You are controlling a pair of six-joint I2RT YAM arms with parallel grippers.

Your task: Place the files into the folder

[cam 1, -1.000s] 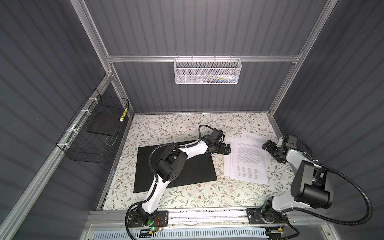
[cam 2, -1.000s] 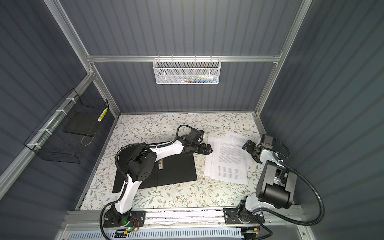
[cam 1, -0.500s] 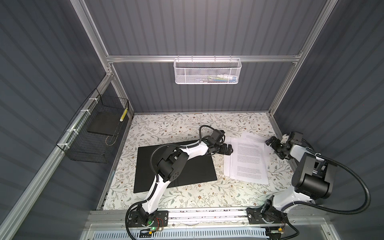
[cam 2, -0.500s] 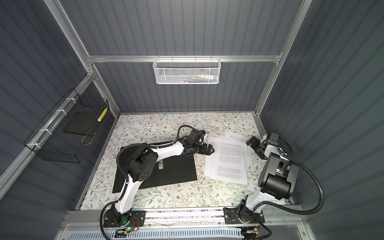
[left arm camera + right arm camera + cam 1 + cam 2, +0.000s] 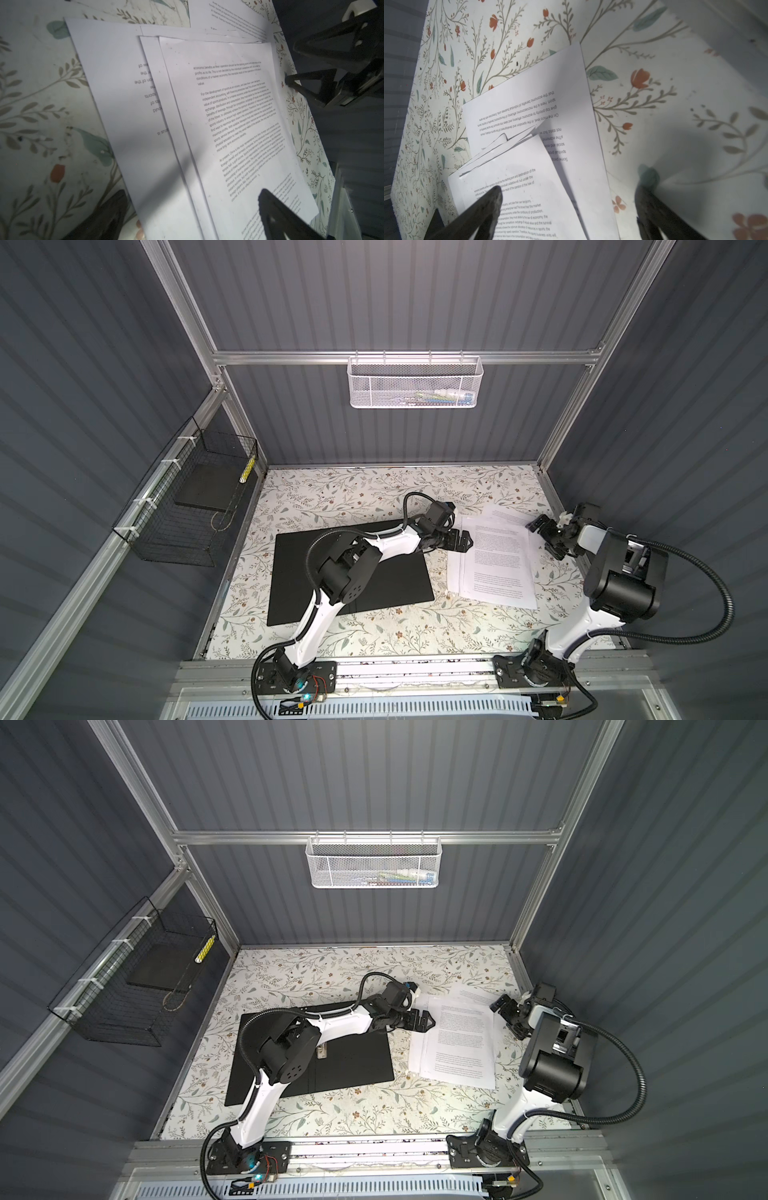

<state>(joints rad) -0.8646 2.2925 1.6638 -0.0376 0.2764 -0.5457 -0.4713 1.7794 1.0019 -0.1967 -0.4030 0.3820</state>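
Flanking the files [image 5: 494,560] from either side, our left jaws and right jaws stand spread and empty, we reckon to gather the fanned sheets lying on the tabletop [image 5: 332,489] just beside the open black folder [image 5: 399,585]

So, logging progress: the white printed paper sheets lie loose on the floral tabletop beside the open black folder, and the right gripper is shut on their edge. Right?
Not quite: the right gripper is open, jaws spread wide and gripping nothing, as the right wrist view shows. The white printed paper sheets do lie loose on the floral tabletop beside the open black folder.
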